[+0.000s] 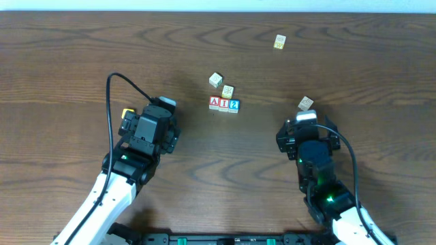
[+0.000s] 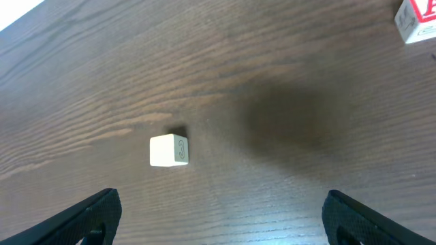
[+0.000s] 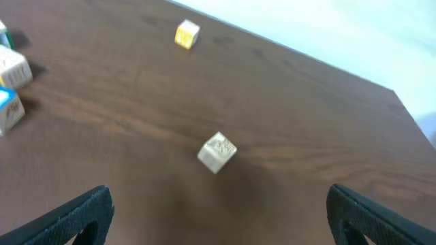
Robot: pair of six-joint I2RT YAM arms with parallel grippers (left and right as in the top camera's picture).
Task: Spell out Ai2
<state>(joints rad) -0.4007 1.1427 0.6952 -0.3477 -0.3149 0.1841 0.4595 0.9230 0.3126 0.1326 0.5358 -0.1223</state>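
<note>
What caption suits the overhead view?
Block row reads A I 2; left arm and right arm hang back, loose blocks scattered.

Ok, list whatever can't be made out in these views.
Overhead: yellow block, partly hidden by the left arm.
Overhead: far block, letter too small to read.
Left wrist: red block, cut off by the upper right edge.
Right wrist: tan block, marking blurred.

**Camera positions and shared fields of view**

The overhead camera is looking straight down from well above the table [image 1: 68,54], taking in its far edge. The left wrist camera is sitting close over the wood, tilting forward with a red-lettered block [image 2: 414,20] at the edge of its view. The right wrist camera is looking obliquely toward the far edge, sharing a tan block [image 3: 217,152] with the overhead view.
</note>
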